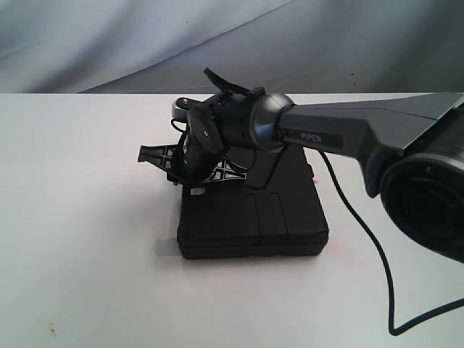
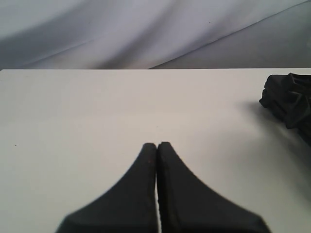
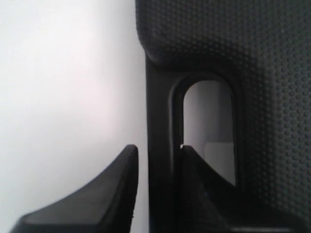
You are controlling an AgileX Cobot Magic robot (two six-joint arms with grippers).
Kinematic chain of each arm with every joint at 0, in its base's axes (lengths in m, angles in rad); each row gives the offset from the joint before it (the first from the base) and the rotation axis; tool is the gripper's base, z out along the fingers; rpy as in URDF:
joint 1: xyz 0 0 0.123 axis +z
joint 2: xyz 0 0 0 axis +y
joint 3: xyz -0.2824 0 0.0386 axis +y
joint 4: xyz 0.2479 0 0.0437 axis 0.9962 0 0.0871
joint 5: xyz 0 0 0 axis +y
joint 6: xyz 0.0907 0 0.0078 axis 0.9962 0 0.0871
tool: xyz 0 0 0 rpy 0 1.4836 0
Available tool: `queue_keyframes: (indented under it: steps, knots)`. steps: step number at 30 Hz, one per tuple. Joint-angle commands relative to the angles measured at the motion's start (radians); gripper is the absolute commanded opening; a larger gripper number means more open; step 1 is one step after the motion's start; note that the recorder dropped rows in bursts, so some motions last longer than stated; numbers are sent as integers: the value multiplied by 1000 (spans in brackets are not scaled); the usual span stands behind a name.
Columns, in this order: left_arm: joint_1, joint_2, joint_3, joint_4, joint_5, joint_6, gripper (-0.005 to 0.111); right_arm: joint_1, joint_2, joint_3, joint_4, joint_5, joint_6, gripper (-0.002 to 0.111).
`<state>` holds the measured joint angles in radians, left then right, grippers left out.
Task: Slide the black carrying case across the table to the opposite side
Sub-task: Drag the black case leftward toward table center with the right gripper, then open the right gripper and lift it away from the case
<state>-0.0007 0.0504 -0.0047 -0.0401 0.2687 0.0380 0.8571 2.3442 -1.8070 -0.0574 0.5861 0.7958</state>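
The black carrying case [image 1: 254, 217] lies flat on the white table [image 1: 87, 217], right of the middle. My right gripper [image 1: 174, 167] reaches across the case to its far left end. In the right wrist view, the right gripper [image 3: 159, 150] straddles the case's handle bar [image 3: 158, 97]. One finger sits inside the handle slot against the bar; the other stands outside with a thin strip of table showing between it and the bar. My left gripper [image 2: 156, 144] is shut on nothing above bare table [image 2: 97, 107] and does not show in the exterior view.
The right arm's cable [image 1: 377, 254] trails over the table past the case's right side. A grey cloth backdrop [image 1: 145, 36] hangs behind the table's far edge. The right arm's black gripper parts [image 2: 289, 99] show at the side of the left wrist view.
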Motion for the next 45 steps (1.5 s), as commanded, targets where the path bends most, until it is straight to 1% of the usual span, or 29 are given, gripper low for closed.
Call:
queue_keyframes:
  steps: [1, 10, 16, 25, 26, 27, 28, 29, 30, 31, 34, 36, 39, 45]
  knots:
    - [1, -1, 5, 0, -3, -1, 0, 1, -11, -10, -26, -106, 0, 28]
    - [1, -1, 5, 0, -3, -3, 0, 3, -13, -10, -75, -40, 28, 23]
    - [1, -1, 5, 0, -3, -1, 0, 17, -42, -12, -160, -28, 23, 23]
    - [1, -1, 5, 0, -3, -1, 0, 27, -71, -57, -238, 78, 15, 22]
    - [1, -1, 5, 0, -3, -3, 0, 31, -86, -55, -305, 80, -4, 21]
    - [1, -1, 5, 0, -3, -3, 0, 33, -91, -55, -329, 82, -6, 19]
    - [1, -1, 5, 0, -3, -3, 0, 42, -107, -55, -401, 86, -42, 12]
    - [1, -1, 5, 0, -3, -3, 0, 49, -118, -55, -430, 86, -59, 9]
    - [1, -1, 5, 0, -3, -3, 0, 59, -141, -55, -489, 86, -95, 0]
    - [1, -1, 5, 0, -3, -3, 0, 63, -152, -55, -506, 86, -110, 0]
    - [1, -1, 5, 0, -3, -3, 0, 81, -235, -54, -518, 55, -258, 0]
    - [1, -1, 5, 0, -3, -3, 0, 91, -307, -17, -518, -22, -331, 0]
    - [1, -1, 5, 0, -3, -3, 0, 95, -427, 88, -525, -126, -340, 0]
    - [1, -1, 5, 0, -3, -5, 0, 95, -602, 242, -597, -194, -318, 0]
